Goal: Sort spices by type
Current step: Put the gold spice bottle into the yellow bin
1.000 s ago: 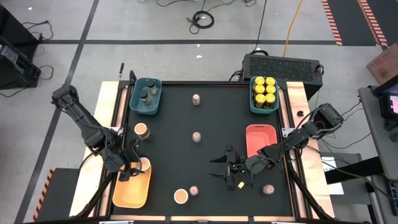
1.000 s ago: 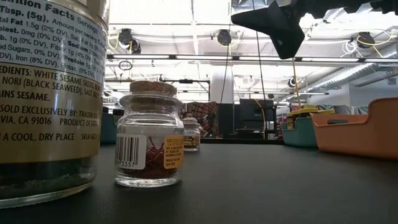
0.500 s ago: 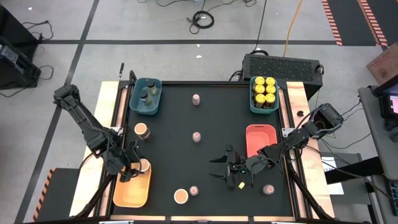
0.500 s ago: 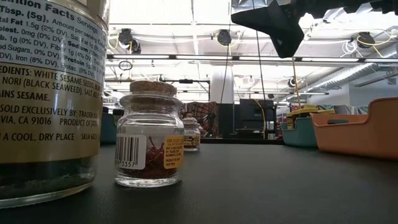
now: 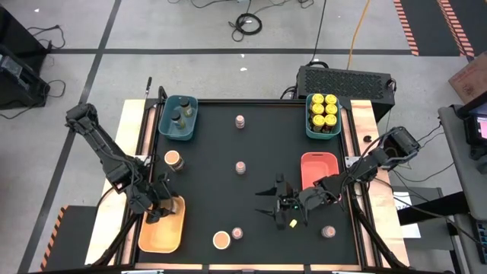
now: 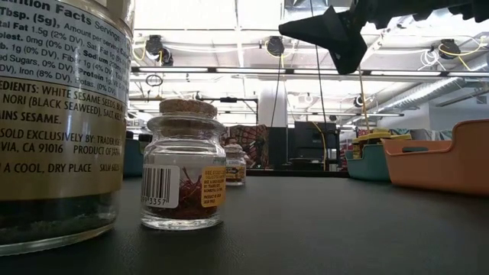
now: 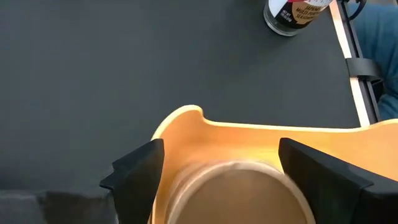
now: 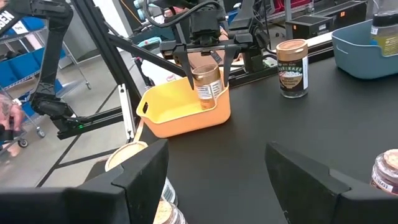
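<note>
Directly over the far end of a yellow tray (image 8: 186, 121), the left gripper (image 8: 206, 70) hangs with its two dark fingers spread. It is released: a tan-lidded jar (image 8: 207, 87) stands upright between the fingers, and a gap shows on each side of it in both wrist views. The jar sits inside the tray, against the tray's end wall.

Just beyond the left gripper, outside the tray, a second tan-lidded jar (image 8: 292, 68) stands alone on the black table (image 5: 205, 190). Farther out the same way, at the table's back edge, a teal tray (image 5: 169, 128) holds dark-lidded jars (image 5: 180, 114). To the gripper's inner side, near the front edge, a third tan-lidded jar (image 5: 221, 240) stands beside a tiny pinkish-lidded jar (image 5: 237, 233). Two more pinkish-lidded jars stand well apart from it, one at the table's middle (image 5: 241, 167) and one near the back edge (image 5: 240, 122).

The right gripper (image 5: 283, 209) hovers above the table across from the left one, its fingers wide apart with nothing between them. A fourth pinkish-lidded jar (image 5: 329, 231) stands near it toward the front. A red-orange tray (image 5: 318, 171) lies just behind it. Farther back, a second teal tray (image 5: 308, 114) is packed with yellow-lidded jars (image 5: 323, 109).

At table height, a cork-stoppered jar (image 6: 183, 176) and the printed label of a larger jar (image 6: 53, 122) fill the foreground.
</note>
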Controlling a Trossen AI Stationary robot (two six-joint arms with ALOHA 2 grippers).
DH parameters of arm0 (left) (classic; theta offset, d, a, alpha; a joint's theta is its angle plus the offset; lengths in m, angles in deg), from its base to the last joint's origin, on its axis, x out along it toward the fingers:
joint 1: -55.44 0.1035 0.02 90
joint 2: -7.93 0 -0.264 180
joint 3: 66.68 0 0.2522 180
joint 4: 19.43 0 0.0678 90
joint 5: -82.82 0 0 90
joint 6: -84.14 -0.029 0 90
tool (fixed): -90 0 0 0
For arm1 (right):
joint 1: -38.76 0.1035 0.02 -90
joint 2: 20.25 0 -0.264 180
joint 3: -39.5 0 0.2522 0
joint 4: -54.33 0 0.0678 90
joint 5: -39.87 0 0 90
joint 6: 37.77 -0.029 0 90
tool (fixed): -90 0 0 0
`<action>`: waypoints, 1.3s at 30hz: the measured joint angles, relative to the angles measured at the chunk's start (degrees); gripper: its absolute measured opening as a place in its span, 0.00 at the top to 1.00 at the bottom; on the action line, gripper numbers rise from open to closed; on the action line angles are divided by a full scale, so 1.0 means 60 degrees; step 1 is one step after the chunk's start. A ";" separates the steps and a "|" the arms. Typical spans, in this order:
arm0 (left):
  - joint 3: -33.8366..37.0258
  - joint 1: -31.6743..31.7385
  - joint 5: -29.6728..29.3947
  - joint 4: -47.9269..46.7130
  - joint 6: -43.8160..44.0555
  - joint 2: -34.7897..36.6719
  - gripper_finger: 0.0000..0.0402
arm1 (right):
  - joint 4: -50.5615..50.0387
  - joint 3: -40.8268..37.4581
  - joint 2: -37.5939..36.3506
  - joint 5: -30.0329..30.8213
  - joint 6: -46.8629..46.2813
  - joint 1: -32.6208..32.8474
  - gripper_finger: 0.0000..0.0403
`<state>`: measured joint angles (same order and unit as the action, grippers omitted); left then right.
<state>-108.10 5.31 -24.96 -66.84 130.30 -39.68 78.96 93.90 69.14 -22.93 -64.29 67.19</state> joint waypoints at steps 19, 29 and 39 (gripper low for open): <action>-0.1168 0.0028 -0.0672 0.0060 -0.0793 0.0004 0.20 | -0.0003 0.0000 0.0000 -0.0011 0.0022 0.0000 0.35; -0.3289 0.1670 -0.2919 -0.2566 0.1533 0.0004 0.20 | -0.0009 0.0000 0.0000 -0.0036 0.0138 0.0004 0.35; -0.5419 0.5204 -0.0890 -0.7396 0.2000 0.0010 0.20 | -0.0668 0.0004 0.0000 -0.0044 0.0146 0.0011 0.35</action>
<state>-140.62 36.54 -30.30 -111.21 142.30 -39.62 74.95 93.92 69.14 -23.19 -63.42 67.25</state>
